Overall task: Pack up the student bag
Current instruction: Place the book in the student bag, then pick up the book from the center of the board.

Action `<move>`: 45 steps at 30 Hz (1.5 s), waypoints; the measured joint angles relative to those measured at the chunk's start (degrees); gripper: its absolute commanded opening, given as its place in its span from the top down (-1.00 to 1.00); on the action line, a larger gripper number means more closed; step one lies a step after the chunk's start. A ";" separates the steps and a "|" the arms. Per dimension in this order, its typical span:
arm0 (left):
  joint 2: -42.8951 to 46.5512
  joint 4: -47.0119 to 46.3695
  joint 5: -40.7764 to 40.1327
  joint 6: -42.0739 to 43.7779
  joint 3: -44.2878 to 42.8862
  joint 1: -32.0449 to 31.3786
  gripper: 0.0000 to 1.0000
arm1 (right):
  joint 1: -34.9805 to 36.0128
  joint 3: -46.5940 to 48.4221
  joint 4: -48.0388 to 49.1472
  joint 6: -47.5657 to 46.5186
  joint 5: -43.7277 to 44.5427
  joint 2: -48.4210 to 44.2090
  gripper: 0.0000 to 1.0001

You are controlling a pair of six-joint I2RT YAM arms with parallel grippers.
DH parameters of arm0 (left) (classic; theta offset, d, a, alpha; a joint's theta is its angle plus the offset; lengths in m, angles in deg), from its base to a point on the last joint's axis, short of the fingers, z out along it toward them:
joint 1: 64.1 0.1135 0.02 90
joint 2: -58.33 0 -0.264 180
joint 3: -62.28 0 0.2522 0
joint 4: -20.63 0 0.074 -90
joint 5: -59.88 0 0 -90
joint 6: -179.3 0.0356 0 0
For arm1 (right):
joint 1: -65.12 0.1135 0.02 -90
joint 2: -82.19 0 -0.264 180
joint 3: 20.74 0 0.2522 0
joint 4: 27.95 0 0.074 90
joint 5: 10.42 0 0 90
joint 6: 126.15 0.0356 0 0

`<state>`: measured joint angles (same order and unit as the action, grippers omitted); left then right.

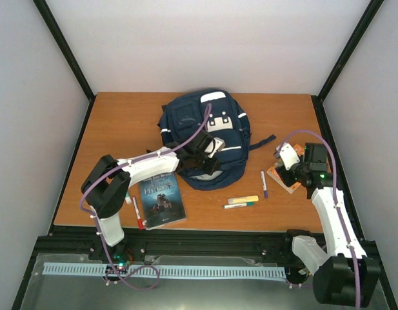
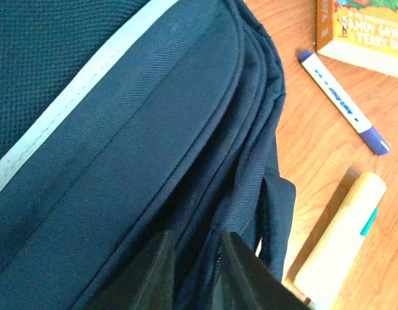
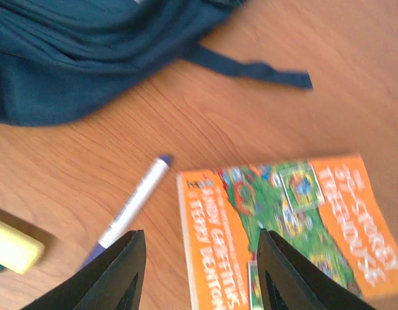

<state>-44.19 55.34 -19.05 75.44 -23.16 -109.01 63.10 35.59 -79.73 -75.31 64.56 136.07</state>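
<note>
The student bag lies at the far centre of the table. The left gripper is at its near edge, fingers narrowly apart; whether they pinch fabric cannot be told. The right gripper hangs open over the orange book, which lies flat, so closing could skid it toward the marker.

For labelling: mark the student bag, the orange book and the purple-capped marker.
student bag (image 1: pixel 186 123), top external view, upper front panel.
orange book (image 3: pixel 295 194), right wrist view, cover middle.
purple-capped marker (image 2: pixel 342 102), left wrist view, white barrel.
</note>
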 measured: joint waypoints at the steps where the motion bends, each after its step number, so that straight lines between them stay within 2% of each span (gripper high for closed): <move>1: -0.11 0.07 0.20 -0.26 0.13 -0.37 0.30 | -2.19 -0.59 0.13 0.15 -0.15 0.11 0.03; 5: 0.39 0.07 1.33 -0.28 0.26 -1.18 -0.02 | -9.29 -1.86 0.37 0.76 -0.83 2.54 0.01; 14: 6.82 -1.66 3.58 -1.25 1.27 -1.55 -0.22 | -20.48 0.50 -0.61 2.60 -4.39 11.58 -0.09; 18: 3.96 -5.03 5.73 -3.58 -1.27 -1.73 -0.46 | -24.22 2.21 -1.07 3.06 -4.79 13.84 -0.12; 22: -0.37 -11.89 7.89 -6.78 -2.38 -2.93 -0.50 | -29.24 2.40 -1.29 2.23 -4.09 15.69 -0.16; 27: -6.73 -14.97 8.66 -10.49 -7.54 -4.79 -0.48 | -34.03 3.45 -2.01 1.18 -4.92 20.94 -0.20; 32: -13.60 -14.25 8.37 -13.42 -15.80 -5.25 -0.48 | -34.60 8.00 -2.71 3.26 -7.67 28.48 -0.21; 39: -16.87 -11.37 7.80 -14.29 -20.81 -5.66 -0.49 | -34.60 14.27 -2.73 7.54 -9.22 35.82 -0.21; 45: -19.12 -8.98 7.80 -14.43 -24.24 -5.73 -0.48 | -34.60 15.41 -2.99 9.94 -7.80 38.36 -0.22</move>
<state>-63.32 46.35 -11.25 61.01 -47.40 -114.73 28.50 51.00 -82.72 -65.37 56.75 174.43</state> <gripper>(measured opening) 0.742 0.604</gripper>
